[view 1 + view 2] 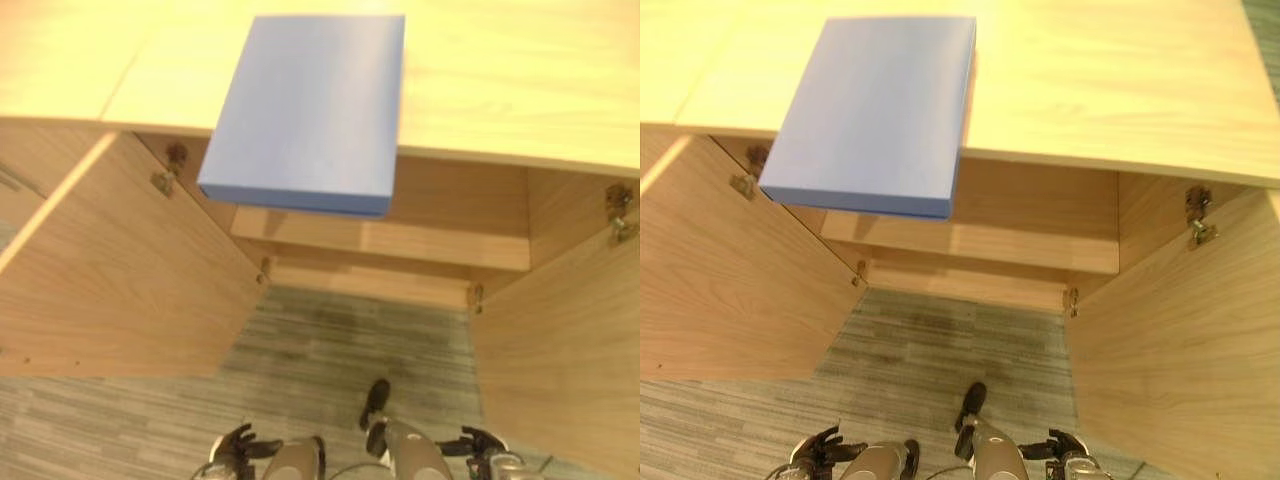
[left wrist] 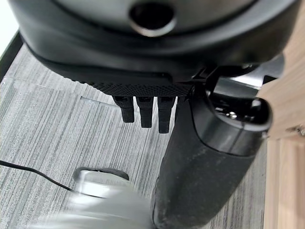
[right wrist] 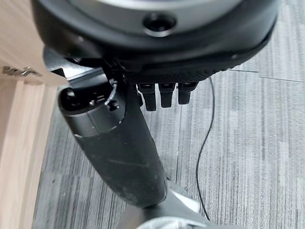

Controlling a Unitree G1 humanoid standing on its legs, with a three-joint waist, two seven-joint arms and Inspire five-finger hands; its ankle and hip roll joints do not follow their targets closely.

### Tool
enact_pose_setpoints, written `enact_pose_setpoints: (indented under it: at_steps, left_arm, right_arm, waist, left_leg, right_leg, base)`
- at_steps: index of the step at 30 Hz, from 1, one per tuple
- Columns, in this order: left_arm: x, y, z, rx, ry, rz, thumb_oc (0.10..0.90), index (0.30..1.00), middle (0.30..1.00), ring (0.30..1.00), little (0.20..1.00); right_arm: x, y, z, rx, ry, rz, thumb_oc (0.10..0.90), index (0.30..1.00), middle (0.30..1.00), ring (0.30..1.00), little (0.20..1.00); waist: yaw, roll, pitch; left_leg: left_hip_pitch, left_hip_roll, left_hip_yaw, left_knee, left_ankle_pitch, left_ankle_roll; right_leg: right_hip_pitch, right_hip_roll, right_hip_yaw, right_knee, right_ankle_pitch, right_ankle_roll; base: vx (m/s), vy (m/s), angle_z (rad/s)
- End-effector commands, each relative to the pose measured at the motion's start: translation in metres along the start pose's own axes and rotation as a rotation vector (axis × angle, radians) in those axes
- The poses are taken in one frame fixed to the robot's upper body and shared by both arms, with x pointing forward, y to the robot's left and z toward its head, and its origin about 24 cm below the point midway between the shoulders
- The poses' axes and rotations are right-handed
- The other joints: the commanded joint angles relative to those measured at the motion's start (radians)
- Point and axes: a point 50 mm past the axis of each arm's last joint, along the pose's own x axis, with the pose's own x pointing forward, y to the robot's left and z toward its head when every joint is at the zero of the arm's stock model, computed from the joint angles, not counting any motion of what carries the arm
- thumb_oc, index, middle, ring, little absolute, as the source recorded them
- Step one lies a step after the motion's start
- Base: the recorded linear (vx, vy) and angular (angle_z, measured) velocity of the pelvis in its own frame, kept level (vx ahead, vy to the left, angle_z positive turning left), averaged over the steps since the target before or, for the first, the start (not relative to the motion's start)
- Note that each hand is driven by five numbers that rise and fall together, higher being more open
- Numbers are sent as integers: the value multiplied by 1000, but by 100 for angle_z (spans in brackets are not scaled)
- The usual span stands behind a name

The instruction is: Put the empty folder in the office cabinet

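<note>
No label, print or writing shows anywhere on the blue folder [image 1: 305,110] — its broad face is plain, matte and unmarked, a flat box-like file with a thin darker edge along the near side.

From the left eye view, the folder lies flat on the cabinet top [image 1: 500,80], its near end jutting out past the front edge of that top and hanging over the open cabinet [image 1: 400,240] below. Both doors stand swung wide: the left door [image 1: 110,270] and the right door [image 1: 565,340], with metal hinges [image 1: 618,212] showing at the inner walls. A pale wooden shelf [image 1: 380,235] crosses the inside, directly under the overhanging end. The grey striped carpet [image 1: 330,350] runs in front. Low at the bottom edge, the left hand [image 1: 238,445] and the right hand [image 1: 482,443] hang well apart from the folder, holding nothing.

The right eye view gives the same arrangement, the folder's near corner again past the front edge of the top.

In the left wrist view, the left hand's fingers [image 2: 145,112] point down in a row over the carpet, straight and slightly apart, clasping nothing; a door's edge shows at one side.

In the right wrist view, the right hand's fingers [image 3: 167,95] seem likewise straight and loose — only their short tips show past the palm — above the carpet, with a wooden door panel alongside.
</note>
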Motion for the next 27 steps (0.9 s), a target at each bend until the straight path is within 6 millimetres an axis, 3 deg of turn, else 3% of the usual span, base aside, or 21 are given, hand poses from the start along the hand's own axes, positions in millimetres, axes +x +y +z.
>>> enact_pose_setpoints:
  at_steps: [1,2,3,4,5,9,12,16,20,21,22,26,27]
  left_arm:
    - [-1,8,-2,15,-11,8,800,900,900,900,900]
    - [-1,8,-3,15,-11,8,800,900,900,900,900]
    - [-2,8,-8,6,7,-4,800,900,900,900,900]
    - [-2,8,-8,6,7,-4,800,900,900,900,900]
    - [-3,10,-15,1,26,-7,800,900,900,900,900]
    - [-5,9,-19,-20,33,-16,800,900,900,900,900]
    - [-6,12,-30,-23,73,-10,800,900,900,900,900]
    - [-7,13,-31,-70,74,-11,800,900,900,900,900]
    - [-7,13,-26,-181,38,-14,800,900,900,900,900]
    - [-7,14,-19,-318,-3,-6,800,900,900,900,900]
    - [-7,14,-19,-319,-3,-6,800,900,900,900,900]
    - [-15,20,13,-634,-197,-4,800,900,900,900,900]
    - [-24,26,31,-705,-313,10,800,900,900,900,900]
  right_arm:
    - [-1,-19,-5,-24,12,-50,800,900,900,900,900]
    - [-1,-19,-5,-24,13,-50,800,900,900,900,900]
    - [-2,-21,-7,-41,18,-50,800,900,900,900,900]
    - [-2,-21,-7,-41,18,-50,800,900,900,900,900]
    - [-2,-23,-10,-53,25,-53,800,900,900,900,900]
    - [-2,-19,-16,-43,36,-39,800,900,900,900,900]
    - [-4,-13,-29,-50,74,-20,800,900,900,900,900]
    - [-5,-8,-38,-57,101,-3,800,900,900,900,900]
    - [-6,-5,-43,-44,114,4,800,900,900,900,900]
    - [-6,-4,-44,-30,116,9,800,900,900,900,900]
    - [-6,-4,-44,-31,116,9,800,900,900,900,900]
    - [-6,-1,-45,-11,116,19,800,900,900,900,900]
    - [-7,-1,-48,-7,122,22,800,900,900,900,900]
  waist:
    - [3,-43,19]
    - [4,-44,20]
    - [20,-31,7]
    - [20,-31,7]
    - [34,-18,-9]
    - [29,-11,-37]
    - [23,-3,-78]
    - [26,-3,-97]
    - [32,-8,-108]
    - [38,-10,-114]
    - [37,-10,-114]
    - [55,-15,-123]
    - [62,-19,-127]
  left_leg:
    - [2,90,131,-310,65,99]
    - [5,90,133,-311,65,99]
    - [-17,97,121,-446,108,80]
    - [-17,97,121,-446,108,80]
    - [12,109,120,-542,141,70]
    - [66,98,126,-599,151,74]
    - [154,81,143,-707,166,75]
    - [188,70,149,-737,162,77]
    - [196,62,144,-737,153,81]
    - [199,57,137,-737,149,83]
    - [199,56,137,-737,149,83]
    - [204,49,123,-737,144,87]
    - [209,47,121,-737,141,87]
  right_leg:
    - [36,-94,45,31,2,139]
    - [37,-94,47,31,2,139]
    - [60,-89,60,19,-1,155]
    - [60,-89,60,19,-1,155]
    - [78,-75,76,22,-6,161]
    - [96,-69,86,10,14,168]
    - [126,-59,93,-39,37,183]
    - [158,-56,90,-73,51,194]
    - [178,-60,79,-93,59,202]
    - [189,-63,75,-101,63,207]
    - [190,-63,74,-102,63,207]
    - [208,-67,63,-116,70,214]
    - [219,-64,58,-127,73,216]
  base:
    - [103,39,3]
    - [146,110,12]
    - [90,81,0]
    - [180,141,-9]
    - [91,61,-16]
    - [87,76,-32]
    - [106,104,-3]
    - [43,50,9]
    - [27,28,-2]
    - [17,22,9]
    - [22,35,10]
    - [10,6,3]
    - [28,5,9]
